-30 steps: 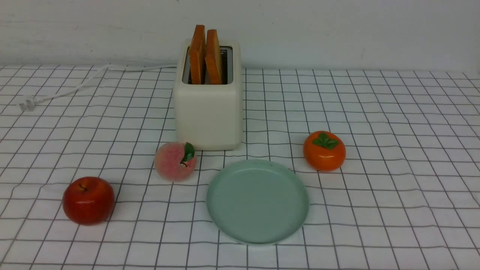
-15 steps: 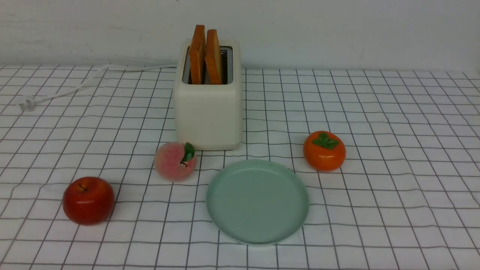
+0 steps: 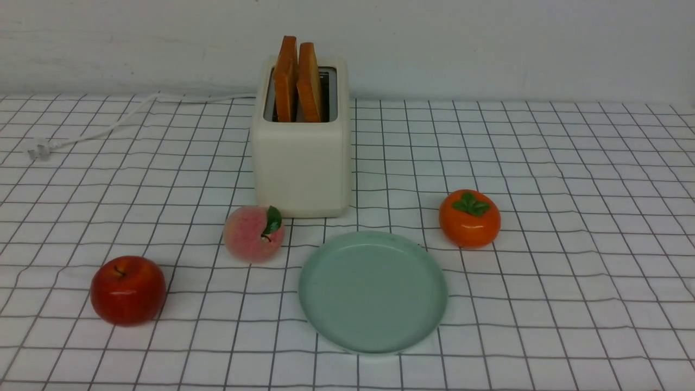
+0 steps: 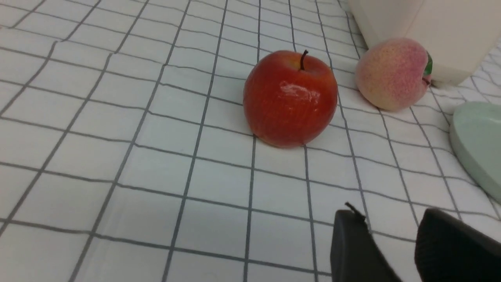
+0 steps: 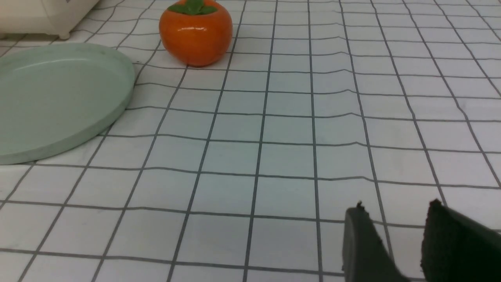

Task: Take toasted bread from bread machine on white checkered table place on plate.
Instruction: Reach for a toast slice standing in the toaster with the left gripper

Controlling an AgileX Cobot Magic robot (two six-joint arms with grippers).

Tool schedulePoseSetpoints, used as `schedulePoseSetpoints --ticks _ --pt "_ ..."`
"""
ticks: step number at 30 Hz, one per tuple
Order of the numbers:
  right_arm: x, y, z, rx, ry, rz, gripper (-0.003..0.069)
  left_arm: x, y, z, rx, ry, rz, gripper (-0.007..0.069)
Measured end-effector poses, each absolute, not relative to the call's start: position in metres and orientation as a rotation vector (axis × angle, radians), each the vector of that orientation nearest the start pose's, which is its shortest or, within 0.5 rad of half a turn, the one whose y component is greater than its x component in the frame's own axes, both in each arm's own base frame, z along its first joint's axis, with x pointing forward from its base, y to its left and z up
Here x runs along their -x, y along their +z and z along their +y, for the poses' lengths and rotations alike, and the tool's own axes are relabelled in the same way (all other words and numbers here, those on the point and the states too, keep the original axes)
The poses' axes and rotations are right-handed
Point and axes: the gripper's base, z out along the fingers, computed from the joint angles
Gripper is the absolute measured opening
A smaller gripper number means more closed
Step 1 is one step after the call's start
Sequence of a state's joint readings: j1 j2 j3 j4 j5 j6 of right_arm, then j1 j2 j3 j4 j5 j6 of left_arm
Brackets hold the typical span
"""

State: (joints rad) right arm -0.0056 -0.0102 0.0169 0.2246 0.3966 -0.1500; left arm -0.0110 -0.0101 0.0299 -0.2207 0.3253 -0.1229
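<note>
Two slices of toasted bread (image 3: 297,81) stand upright in the slots of the cream-white bread machine (image 3: 302,163) at the back of the white checkered table (image 3: 570,217). The mint-green plate (image 3: 373,290) lies empty in front of the machine and shows at the edge of both wrist views (image 4: 477,141) (image 5: 58,98). Neither arm shows in the front view. My left gripper (image 4: 389,219) hovers over bare cloth near the red apple, open and empty. My right gripper (image 5: 393,213) hovers over bare cloth to the right of the plate, open and empty.
A red apple (image 3: 128,290) sits at the front left, a peach (image 3: 254,233) by the machine's front left corner, and an orange persimmon (image 3: 469,218) right of the plate. The white power cord (image 3: 98,130) trails left along the back.
</note>
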Motion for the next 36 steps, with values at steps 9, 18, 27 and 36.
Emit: schedulePoseSetpoints --ticks 9,18,27,36 --pt "-0.052 0.173 0.008 0.0 0.117 1.878 0.0239 -0.057 0.197 -0.005 0.549 -0.633 1.52 0.0236" --pt "-0.052 0.173 0.008 0.0 0.117 1.878 0.0239 -0.057 0.206 0.002 0.746 -0.797 1.336 0.0237" --pt "-0.054 0.179 0.013 -0.261 0.419 1.785 0.0239 -0.044 0.262 -0.014 0.451 -0.75 1.43 0.0019" --pt "-0.055 0.204 0.009 -0.525 0.676 1.523 0.0195 -0.077 0.298 -0.024 0.242 -0.61 1.711 -0.0013"
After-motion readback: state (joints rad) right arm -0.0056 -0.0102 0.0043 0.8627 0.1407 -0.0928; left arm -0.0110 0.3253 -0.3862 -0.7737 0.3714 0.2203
